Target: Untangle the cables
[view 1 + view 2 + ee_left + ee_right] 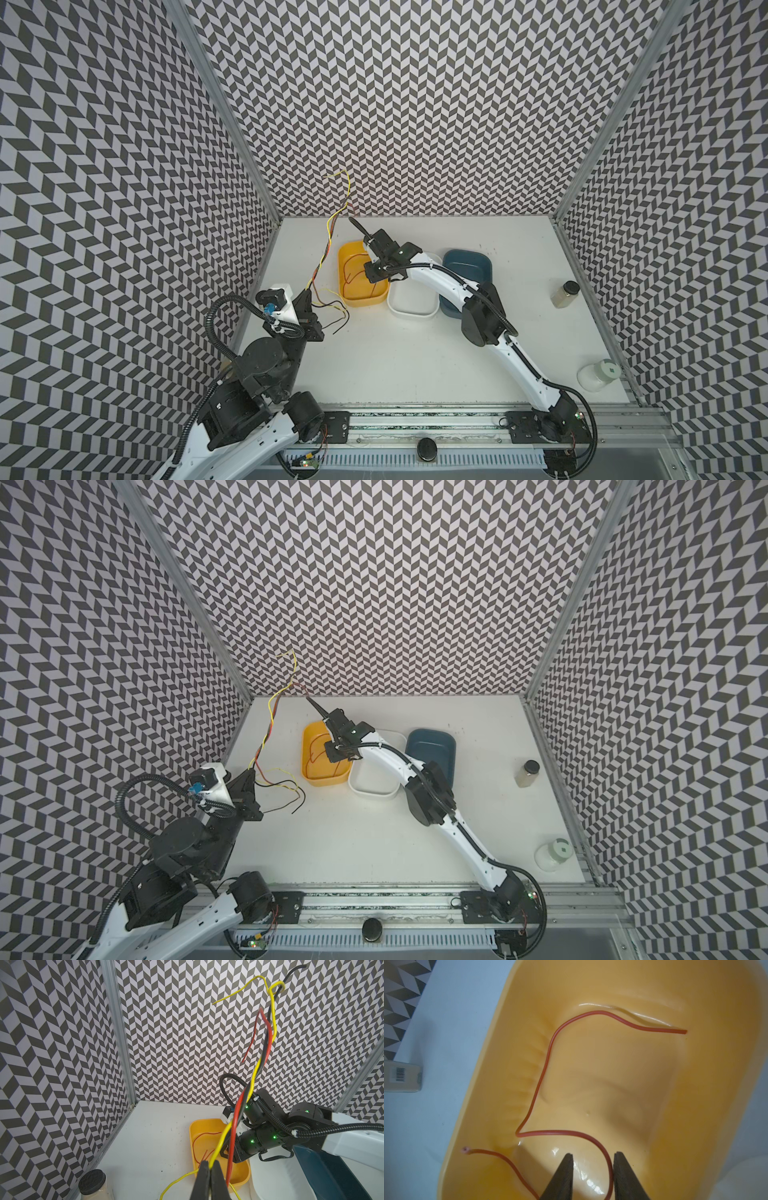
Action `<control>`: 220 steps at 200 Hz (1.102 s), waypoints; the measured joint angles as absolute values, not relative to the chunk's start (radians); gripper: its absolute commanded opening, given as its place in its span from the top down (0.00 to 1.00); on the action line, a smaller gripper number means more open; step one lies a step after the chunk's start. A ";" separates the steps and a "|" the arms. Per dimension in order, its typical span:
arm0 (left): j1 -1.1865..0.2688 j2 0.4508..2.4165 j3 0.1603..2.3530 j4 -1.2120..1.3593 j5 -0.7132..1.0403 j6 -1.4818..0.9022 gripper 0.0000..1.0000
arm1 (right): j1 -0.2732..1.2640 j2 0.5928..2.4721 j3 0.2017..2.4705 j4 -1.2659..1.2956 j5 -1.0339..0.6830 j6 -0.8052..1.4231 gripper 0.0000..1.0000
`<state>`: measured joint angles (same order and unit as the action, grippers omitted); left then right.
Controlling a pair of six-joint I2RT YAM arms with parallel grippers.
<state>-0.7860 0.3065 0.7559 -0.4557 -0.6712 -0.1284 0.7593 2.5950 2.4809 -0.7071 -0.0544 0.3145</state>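
Note:
A twisted bundle of red, black and yellow cables [328,245] [249,1088] rises steeply from my left gripper [210,1164] [309,291] toward the back wall. That gripper is shut on the yellow strand, and the red strand runs just beside its fingers. Loose yellow and black ends [337,313] trail over the table by it. A separate red cable [548,1053] [345,270] lies curled in the yellow tub [716,1064] [361,301]. My right gripper [593,1154] hangs low inside that tub, open, with the red cable passing between its fingers close to one pad.
A white tub [411,311] and a dark blue tub [478,262] stand right of the yellow one, under my right forearm. A black-lidded jar [565,293] and a white-lidded jar [598,374] stand near the right wall. Another jar [92,1182] shows in the left wrist view.

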 measured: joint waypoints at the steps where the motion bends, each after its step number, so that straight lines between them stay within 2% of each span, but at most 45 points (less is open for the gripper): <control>1: -0.786 0.307 0.756 -0.456 -0.671 -0.128 1.00 | 0.759 2.594 2.481 -0.707 -0.054 0.314 0.62; 48: -0.786 0.307 0.756 -0.456 -0.670 -0.128 1.00 | 0.759 2.502 2.476 -0.703 -0.058 0.310 0.49; 110: -0.786 0.307 0.756 -0.456 -0.665 -0.128 1.00 | 0.759 2.416 2.455 -0.727 -0.057 0.294 0.44; 131: -0.786 0.316 0.756 -0.456 -0.645 -0.128 1.00 | 0.752 2.272 2.287 -0.707 -0.048 0.289 0.42; 160: -0.786 0.366 0.756 -0.456 -0.580 -0.130 1.00 | 0.730 1.953 1.946 -0.583 -0.063 0.311 0.40; 220: -0.781 0.470 0.762 -0.455 -0.325 -0.136 1.00 | 0.699 1.373 1.368 -0.279 -0.138 0.333 0.34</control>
<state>-0.7807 0.4698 0.7620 -0.4549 -0.3248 -0.1364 0.6987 1.3727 1.3678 -0.2787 -0.1375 0.3332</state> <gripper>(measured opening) 0.048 0.653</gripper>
